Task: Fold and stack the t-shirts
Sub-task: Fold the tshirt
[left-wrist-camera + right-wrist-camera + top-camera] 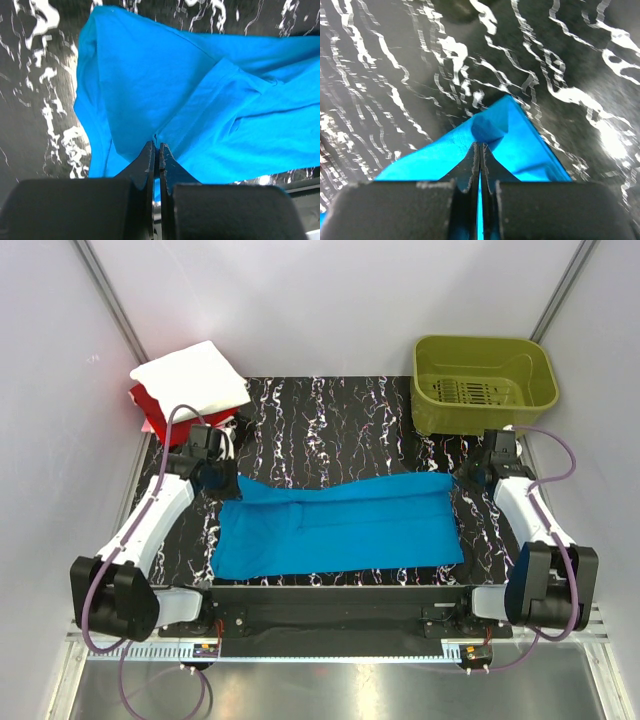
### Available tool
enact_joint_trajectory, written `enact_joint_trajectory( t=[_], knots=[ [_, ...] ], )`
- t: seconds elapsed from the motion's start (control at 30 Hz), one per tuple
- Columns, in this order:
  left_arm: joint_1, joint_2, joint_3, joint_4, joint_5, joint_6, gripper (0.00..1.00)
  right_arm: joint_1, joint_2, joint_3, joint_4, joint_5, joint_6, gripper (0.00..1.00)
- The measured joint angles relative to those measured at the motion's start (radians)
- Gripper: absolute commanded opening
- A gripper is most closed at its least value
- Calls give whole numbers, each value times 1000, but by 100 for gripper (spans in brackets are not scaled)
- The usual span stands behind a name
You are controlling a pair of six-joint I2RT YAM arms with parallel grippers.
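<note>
Black marbled table (330,420) carries turquoise t-shirt (340,525), white t-shirt (190,378) far-left, basket (470,420) far-right.

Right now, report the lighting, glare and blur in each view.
Top external: even, soft light, all sharp, only a pale sheen on the metal ledge. Left wrist: the turquoise t-shirt is crisp and saturated; the left gripper, shut on it, is dark. Right wrist: the right gripper pinches the shirt corner; white veins of the mat smear and blow out at right.
</note>
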Motion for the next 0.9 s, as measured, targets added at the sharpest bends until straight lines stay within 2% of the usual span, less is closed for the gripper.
enact_joint_trajectory(
  t=[0.27, 0.5, 0.53, 0.57, 0.67, 0.73, 0.77, 0.9],
  knots=[
    [0, -79, -109, -9, 1, -31, 1, 0, -86, -72, -61, 80, 24, 0],
    [-7, -107, -116, -26, 0, -62, 6, 0, -90, -126, -80, 101, 45, 0],
    [-8, -108, -116, -31, 0, -67, 9, 0, -90, -132, -80, 102, 48, 0],
    [-8, -109, -116, -36, 1, -70, 26, 0, -90, -137, -82, 102, 50, 0],
    [-10, -109, -117, -67, 0, -86, 48, 0, -90, -140, -82, 96, 53, 1],
    [-10, -111, -117, -97, -2, -100, 54, 0, -90, -140, -78, 87, 53, 12],
    [-10, -116, -119, -111, -2, -104, 57, 0, -90, -140, -78, 79, 51, 25],
    [-10, -174, -127, -140, -1, -120, 60, 0, -88, -128, -80, 64, 28, 39]
  ],
)
